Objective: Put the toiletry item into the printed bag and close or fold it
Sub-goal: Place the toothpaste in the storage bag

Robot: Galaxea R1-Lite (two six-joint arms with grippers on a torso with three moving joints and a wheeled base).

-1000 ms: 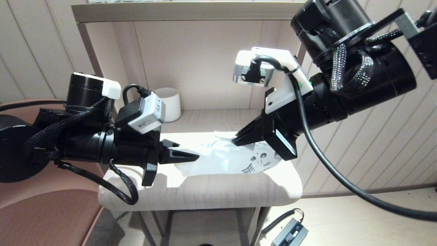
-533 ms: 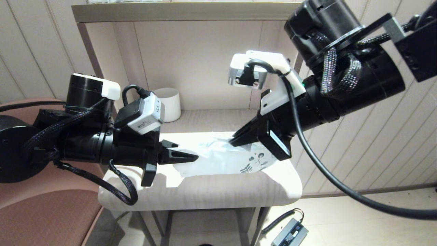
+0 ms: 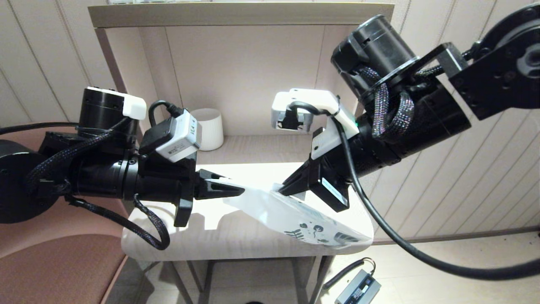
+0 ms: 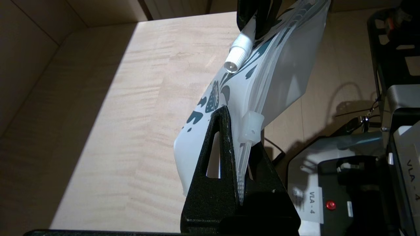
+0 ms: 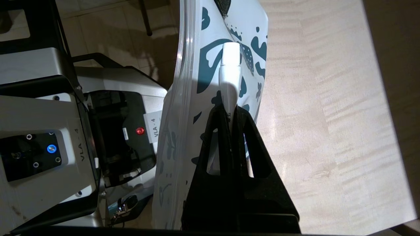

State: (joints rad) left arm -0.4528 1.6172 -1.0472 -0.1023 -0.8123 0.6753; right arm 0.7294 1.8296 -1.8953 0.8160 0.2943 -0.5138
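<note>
So the printed bag (image 3: 291, 213) is up off the desk (image 3: 236, 240) right now, held by the left arm alone and sloping down toward the desk's front right corner, where its leaf-print end hangs over the edge. Nearest bit first: that printed end is the low, free end, nobody's gripping it.

Moving back, the left pincer (image 3: 236, 192) comes in from the desk's left side and is clamped on the bag's zip edge, right by the little clear slider (image 4: 251, 131). Its wrist view shows the black fingers (image 4: 220, 154) pinched flat on the film.

Further in, the right pincer (image 3: 287, 188) reaches down from the right and is closed on a white toiletry tube (image 5: 229, 72). The tube's cap end points away from that pincer, lying along the bag's printed face. From these views I can't tell if the tube is already inside the film or just pressed against the outside.

The key thing, I reckon: the tube's long axis runs roughly along the bag's length, and the right arm is the one on it, so the insert is its job while the left holds the mouth.

White mug (image 3: 209, 128) sits way back by the wall, well apart.
</note>
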